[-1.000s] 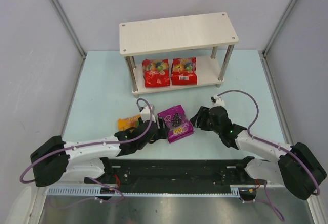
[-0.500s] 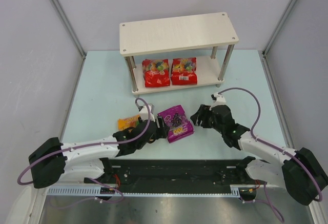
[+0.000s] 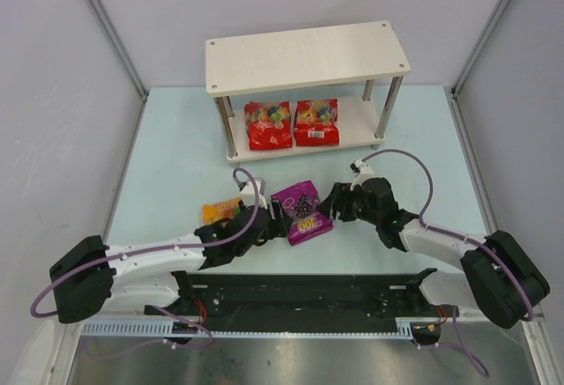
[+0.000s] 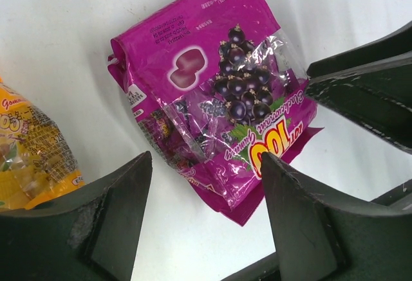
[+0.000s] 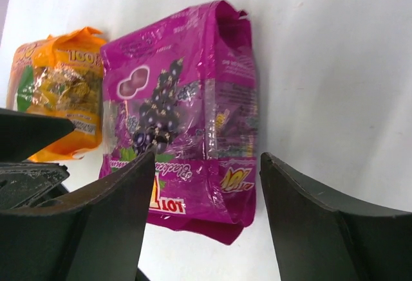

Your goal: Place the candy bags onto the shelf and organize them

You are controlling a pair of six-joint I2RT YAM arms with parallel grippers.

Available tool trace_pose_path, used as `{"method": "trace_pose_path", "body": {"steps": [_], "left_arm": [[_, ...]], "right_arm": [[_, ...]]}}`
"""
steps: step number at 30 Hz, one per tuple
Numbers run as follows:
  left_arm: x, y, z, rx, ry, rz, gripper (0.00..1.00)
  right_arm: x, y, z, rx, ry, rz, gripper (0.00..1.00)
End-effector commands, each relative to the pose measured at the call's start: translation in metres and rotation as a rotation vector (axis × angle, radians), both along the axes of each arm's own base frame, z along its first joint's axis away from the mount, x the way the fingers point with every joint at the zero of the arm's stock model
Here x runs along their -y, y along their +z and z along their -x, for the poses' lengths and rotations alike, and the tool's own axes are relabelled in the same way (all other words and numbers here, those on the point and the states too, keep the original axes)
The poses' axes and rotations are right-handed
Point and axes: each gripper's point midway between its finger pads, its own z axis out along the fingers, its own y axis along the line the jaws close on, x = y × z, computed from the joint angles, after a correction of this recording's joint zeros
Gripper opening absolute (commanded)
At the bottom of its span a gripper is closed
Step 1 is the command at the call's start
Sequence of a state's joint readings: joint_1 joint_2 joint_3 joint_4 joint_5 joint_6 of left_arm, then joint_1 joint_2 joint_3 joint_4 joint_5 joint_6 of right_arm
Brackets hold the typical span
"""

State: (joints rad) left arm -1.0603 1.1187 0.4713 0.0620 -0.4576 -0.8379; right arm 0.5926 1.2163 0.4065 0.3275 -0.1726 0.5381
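The purple candy bag [image 3: 301,211] lies flat on the table between my two grippers; it also shows in the left wrist view [image 4: 215,94] and the right wrist view [image 5: 183,114]. The orange-yellow bag [image 3: 220,210] lies just left of it, seen also in the right wrist view [image 5: 64,94]. Two red bags [image 3: 269,124] [image 3: 316,122] lie on the lower board of the shelf [image 3: 308,56]. My left gripper [image 3: 275,218] is open at the purple bag's left edge. My right gripper [image 3: 331,206] is open at its right edge, jaws either side of the bag's end.
Grey walls with metal corner rails [image 3: 110,37] enclose the pale green table [image 3: 176,156]. The arm bases and a black rail [image 3: 300,292] run along the near edge. The shelf's top board carries nothing.
My right gripper has moved left toward the purple bag, closing the gap to its right edge. The left arm and all bags have stayed put.
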Motion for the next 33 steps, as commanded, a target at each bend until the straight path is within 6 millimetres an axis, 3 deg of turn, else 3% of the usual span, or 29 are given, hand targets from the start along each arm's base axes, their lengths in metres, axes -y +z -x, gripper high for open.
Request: {"method": "trace_pose_path", "body": {"steps": [1,4,7,8,14,15,16,18,19,21,22,25,26,30,31,32,33], "left_arm": [[0.009,0.015,-0.002,0.026,-0.012,0.048,0.74],[0.010,0.017,-0.003,0.028,-0.012,0.052,0.73],[0.011,0.018,-0.002,0.028,-0.013,0.052,0.73],[0.010,0.019,-0.003,0.031,-0.011,0.053,0.74],[0.006,0.019,-0.003,0.036,-0.003,0.052,0.74],[0.006,0.018,-0.003,0.035,-0.002,0.052,0.74],[0.006,0.019,-0.003,0.035,0.000,0.054,0.74],[0.006,0.019,-0.002,0.035,-0.004,0.053,0.74],[0.005,0.018,-0.002,0.035,-0.003,0.052,0.74],[0.005,0.019,-0.002,0.037,-0.001,0.054,0.74],[0.005,0.019,-0.002,0.038,-0.002,0.053,0.74],[0.004,0.020,-0.003,0.044,-0.002,0.047,0.74],[0.003,0.020,-0.003,0.046,0.000,0.043,0.74],[-0.001,0.021,-0.003,0.051,0.006,0.030,0.74],[-0.002,0.022,-0.003,0.055,0.008,0.032,0.75],[-0.003,0.024,-0.003,0.058,0.010,0.033,0.74],[-0.004,0.023,-0.003,0.057,0.010,0.030,0.74]], "right_arm": [[-0.015,0.005,0.001,0.016,0.063,-0.071,0.71],[-0.017,-0.005,0.001,-0.014,0.062,-0.069,0.70],[-0.019,-0.009,0.002,-0.032,0.076,-0.074,0.51],[-0.020,-0.008,0.003,-0.032,0.079,-0.079,0.38],[-0.017,0.022,0.002,0.072,0.095,-0.085,0.01],[-0.014,0.029,0.000,0.095,0.088,-0.079,0.00],[-0.010,0.050,-0.005,0.156,0.061,-0.085,0.00],[0.002,0.058,-0.006,0.189,0.036,-0.025,0.00],[0.009,0.084,-0.014,0.257,-0.013,-0.021,0.00],[0.024,0.087,-0.016,0.265,-0.048,0.071,0.00],[0.032,0.105,-0.023,0.304,-0.090,0.096,0.00],[0.063,0.098,-0.024,0.267,-0.169,0.291,0.00],[0.067,0.110,-0.029,0.266,-0.203,0.310,0.00],[0.082,0.109,-0.037,0.219,-0.301,0.471,0.00],[0.080,0.101,-0.031,0.203,-0.275,0.537,0.00],[0.077,0.110,-0.032,0.218,-0.281,0.558,0.00],[0.081,0.105,-0.034,0.214,-0.301,0.616,0.00]]}}
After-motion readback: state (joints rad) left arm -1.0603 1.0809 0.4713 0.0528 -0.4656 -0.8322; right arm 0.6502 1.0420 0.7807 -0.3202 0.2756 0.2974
